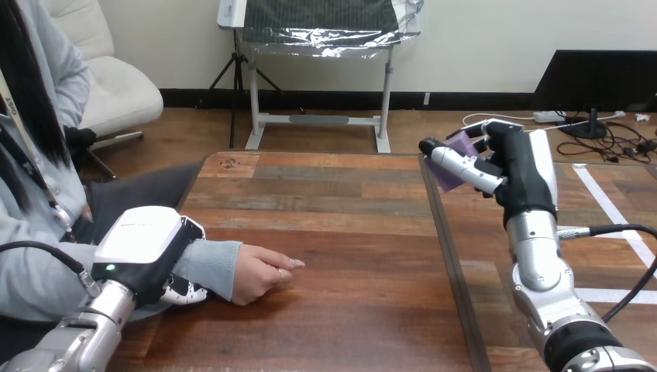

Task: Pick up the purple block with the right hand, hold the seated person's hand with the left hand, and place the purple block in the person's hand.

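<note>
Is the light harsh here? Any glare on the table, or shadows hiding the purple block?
Head view: the light is soft; the table carries a mild sheen, no hard glare. Head view: the purple block, pinched in the right robot hand, is plainly lit; a faint shadow sits beneath the person's hand.

The purple block (447, 177), pale purple and flat-faced, is tilted at the frame's upper right, pinched between the thumb and fingers of the right hand (517, 167). The person's hand (259, 273) lies loosely curled, knuckles up, on the wood at lower left of centre.
</note>
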`<state>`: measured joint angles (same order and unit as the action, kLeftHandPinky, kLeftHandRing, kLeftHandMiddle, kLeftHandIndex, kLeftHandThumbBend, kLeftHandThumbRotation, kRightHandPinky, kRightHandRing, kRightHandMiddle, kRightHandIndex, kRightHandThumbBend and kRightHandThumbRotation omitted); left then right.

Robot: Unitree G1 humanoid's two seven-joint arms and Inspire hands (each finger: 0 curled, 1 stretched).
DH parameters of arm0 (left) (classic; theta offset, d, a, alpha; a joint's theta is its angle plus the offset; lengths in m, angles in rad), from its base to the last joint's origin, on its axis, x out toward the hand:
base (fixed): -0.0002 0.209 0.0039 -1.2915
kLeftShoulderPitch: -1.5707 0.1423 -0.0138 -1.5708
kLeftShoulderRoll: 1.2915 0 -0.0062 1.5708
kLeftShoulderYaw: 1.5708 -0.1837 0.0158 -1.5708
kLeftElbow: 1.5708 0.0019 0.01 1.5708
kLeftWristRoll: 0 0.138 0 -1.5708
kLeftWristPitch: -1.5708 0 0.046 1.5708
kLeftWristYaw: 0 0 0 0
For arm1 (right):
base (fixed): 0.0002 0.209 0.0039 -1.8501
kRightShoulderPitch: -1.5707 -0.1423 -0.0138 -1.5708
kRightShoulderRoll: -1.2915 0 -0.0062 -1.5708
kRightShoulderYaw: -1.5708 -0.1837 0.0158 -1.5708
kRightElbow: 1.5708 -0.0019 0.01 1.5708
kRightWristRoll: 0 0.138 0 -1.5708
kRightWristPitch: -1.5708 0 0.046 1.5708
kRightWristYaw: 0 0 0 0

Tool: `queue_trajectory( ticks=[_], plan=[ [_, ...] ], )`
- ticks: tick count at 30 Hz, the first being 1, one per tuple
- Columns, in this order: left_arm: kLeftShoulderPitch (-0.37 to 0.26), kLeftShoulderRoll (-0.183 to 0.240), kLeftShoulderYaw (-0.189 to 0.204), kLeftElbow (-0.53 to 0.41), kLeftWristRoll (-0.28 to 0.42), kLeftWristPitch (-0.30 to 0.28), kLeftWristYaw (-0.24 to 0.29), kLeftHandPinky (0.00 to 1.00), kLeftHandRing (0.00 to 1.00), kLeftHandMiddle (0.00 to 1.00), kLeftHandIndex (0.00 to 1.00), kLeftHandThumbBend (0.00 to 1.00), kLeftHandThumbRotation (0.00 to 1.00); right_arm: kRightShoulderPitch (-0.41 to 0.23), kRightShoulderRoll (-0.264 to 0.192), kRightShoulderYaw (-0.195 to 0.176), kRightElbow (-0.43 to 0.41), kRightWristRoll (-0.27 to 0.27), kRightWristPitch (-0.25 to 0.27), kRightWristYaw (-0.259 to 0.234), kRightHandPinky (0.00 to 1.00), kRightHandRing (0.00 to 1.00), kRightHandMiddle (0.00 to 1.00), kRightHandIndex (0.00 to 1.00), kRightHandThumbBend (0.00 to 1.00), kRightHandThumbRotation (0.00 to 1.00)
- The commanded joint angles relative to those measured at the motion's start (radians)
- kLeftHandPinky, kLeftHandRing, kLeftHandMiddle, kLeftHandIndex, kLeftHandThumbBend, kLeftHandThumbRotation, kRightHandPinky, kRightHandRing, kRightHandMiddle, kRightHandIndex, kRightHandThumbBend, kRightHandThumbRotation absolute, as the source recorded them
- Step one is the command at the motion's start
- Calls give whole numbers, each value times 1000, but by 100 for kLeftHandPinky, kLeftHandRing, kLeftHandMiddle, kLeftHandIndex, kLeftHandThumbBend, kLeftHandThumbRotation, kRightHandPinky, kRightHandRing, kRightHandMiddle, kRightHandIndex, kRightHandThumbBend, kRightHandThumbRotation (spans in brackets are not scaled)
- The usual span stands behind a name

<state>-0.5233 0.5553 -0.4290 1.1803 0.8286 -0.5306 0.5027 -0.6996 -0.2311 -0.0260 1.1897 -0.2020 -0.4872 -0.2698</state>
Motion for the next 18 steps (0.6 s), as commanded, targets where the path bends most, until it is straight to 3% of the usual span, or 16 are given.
queue_trajectory(
  ticks=[1,4,18],
  plan=[
    [-69,-31,-4,-5,-26,-8,18,20,25,31,33,82,19,-68,12,24,3,-23,3,-22,3,7,12,14,26,23],
    [-78,-36,1,-13,-34,-4,10,18,24,31,32,83,19,-69,15,40,10,-41,12,-30,4,8,13,15,28,23],
    [-108,-50,6,-28,-54,7,-16,17,23,29,30,83,19,-73,48,43,37,-36,16,-6,5,9,14,16,32,25]
  ],
)
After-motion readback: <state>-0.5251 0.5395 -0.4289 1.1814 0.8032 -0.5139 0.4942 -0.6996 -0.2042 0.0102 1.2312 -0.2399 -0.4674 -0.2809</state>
